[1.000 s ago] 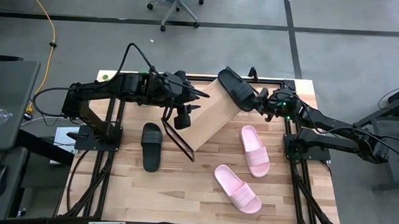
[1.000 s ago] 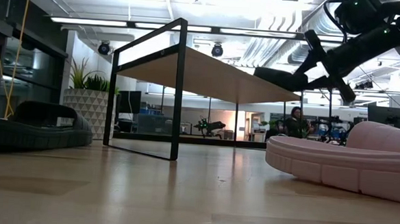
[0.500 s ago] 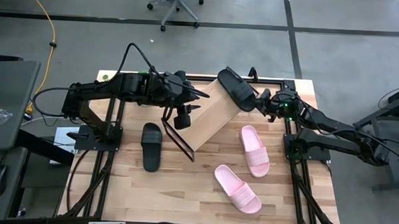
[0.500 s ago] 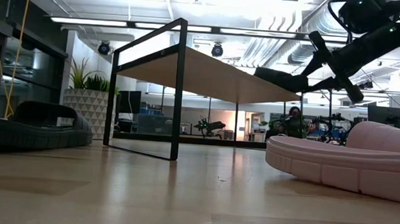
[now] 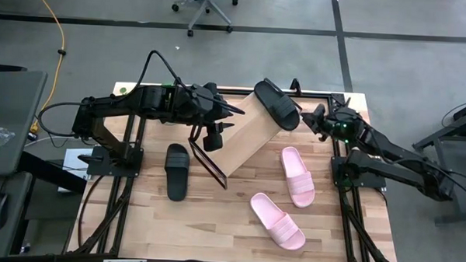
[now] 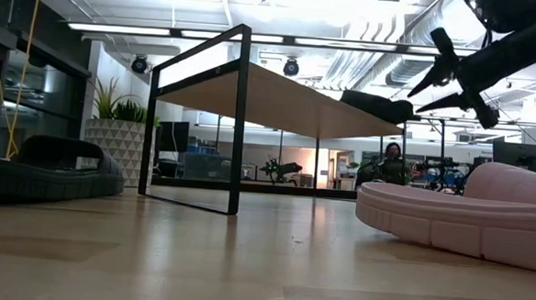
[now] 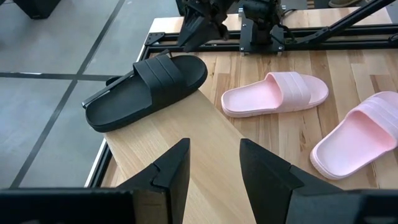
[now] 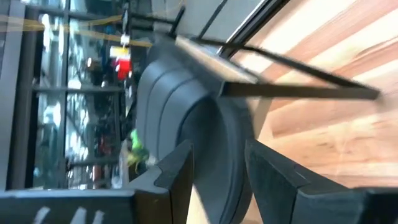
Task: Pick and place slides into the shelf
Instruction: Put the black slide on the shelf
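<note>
One black slide [image 5: 277, 105] lies sole-down on the high far end of the slanted shelf [image 5: 244, 139], one end past the board's edge; the left wrist view shows this slide [image 7: 149, 87] too. My right gripper [image 5: 313, 120] is open just right of it, apart from it, seen also in the low view [image 6: 428, 71]. My left gripper [image 5: 227, 119] hovers open above the shelf's left part. The second black slide [image 5: 176, 170] lies on the table left of the shelf. Two pink slides [image 5: 297, 175] [image 5: 277, 220] lie on the table to the right and near.
The shelf's black metal frame [image 5: 208, 165] stands at its near-left end. Bare wooden tabletop [image 5: 214, 224] lies toward the near edge. Beyond the far edge are a grey floor, a yellow cable [image 5: 61, 39] and an office chair base [image 5: 206, 9].
My right gripper has let go of the black slide and drawn back toward the table's right edge. The slide stays where it was on the shelf's high end. My left arm has kept still.
</note>
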Controlling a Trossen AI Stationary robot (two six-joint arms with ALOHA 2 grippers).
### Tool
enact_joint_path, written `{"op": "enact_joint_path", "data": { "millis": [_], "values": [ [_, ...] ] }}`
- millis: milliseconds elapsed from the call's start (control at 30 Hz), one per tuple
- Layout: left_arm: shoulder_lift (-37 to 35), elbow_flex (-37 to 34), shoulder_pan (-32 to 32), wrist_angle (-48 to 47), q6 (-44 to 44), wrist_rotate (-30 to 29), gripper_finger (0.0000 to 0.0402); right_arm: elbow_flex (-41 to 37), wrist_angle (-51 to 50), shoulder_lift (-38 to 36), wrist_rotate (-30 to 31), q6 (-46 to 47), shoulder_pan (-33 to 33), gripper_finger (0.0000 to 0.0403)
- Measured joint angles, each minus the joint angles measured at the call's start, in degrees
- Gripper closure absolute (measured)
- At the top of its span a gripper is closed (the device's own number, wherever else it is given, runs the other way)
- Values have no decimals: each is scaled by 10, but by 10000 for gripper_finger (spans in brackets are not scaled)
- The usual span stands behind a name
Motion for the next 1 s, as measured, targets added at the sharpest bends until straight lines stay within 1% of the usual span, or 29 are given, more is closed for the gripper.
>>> {"op": "enact_joint_path", "data": {
  "millis": [67,133,300,633,800,1000],
  "values": [
    [0,0,0,0,0,0,273,0,0,-8,-15,-17,7,267],
    [0,0,0,0,0,0,273,1,-3,-15,-14,-28,18,267],
    [0,0,0,-4,0,0,273,14,-4,-31,25,-80,47,267],
    [0,0,0,-78,-20,0,273,78,0,-34,1,-266,98,267],
    [0,0,0,-150,-58,6,273,104,2,-34,-31,-322,117,268],
    [0,0,-6,-281,-112,42,273,110,0,-34,-48,-335,135,268]
  ]
}}
